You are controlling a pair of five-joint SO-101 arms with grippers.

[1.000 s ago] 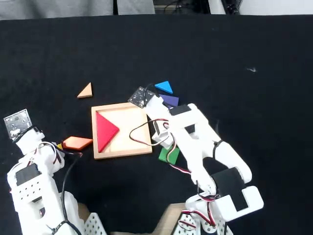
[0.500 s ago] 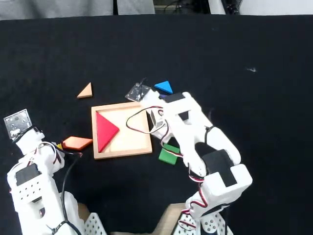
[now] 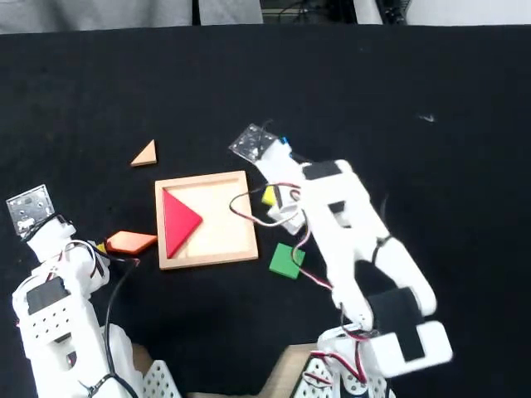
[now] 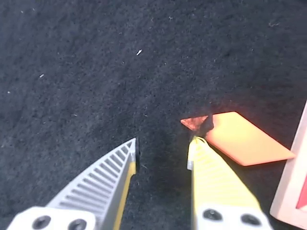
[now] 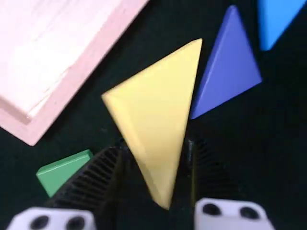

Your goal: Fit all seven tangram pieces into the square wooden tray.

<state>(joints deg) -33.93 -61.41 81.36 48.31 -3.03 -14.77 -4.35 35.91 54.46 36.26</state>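
Yellow triangle [image 5: 158, 115] sat clamped between the jaws of my right gripper [image 5: 154, 152], just off the right edge of the square wooden tray [image 3: 207, 259] as seen from above, with the purple triangle [image 5: 230, 72] and blue triangle [image 5: 276, 19] beyond. Red triangle [image 3: 177, 219] lay inside the tray, left side. Green square [image 3: 285, 260] lay near its lower-right corner. My left gripper [image 4: 163, 143] stood open, empty, one fingertip at a corner of the orange parallelogram [image 4: 240, 138].

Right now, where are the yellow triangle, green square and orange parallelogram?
yellow triangle [image 5: 157, 115], right wrist view, face centre
green square [image 3: 285, 260], high view, top centre
orange parallelogram [image 4: 240, 139], left wrist view, top face
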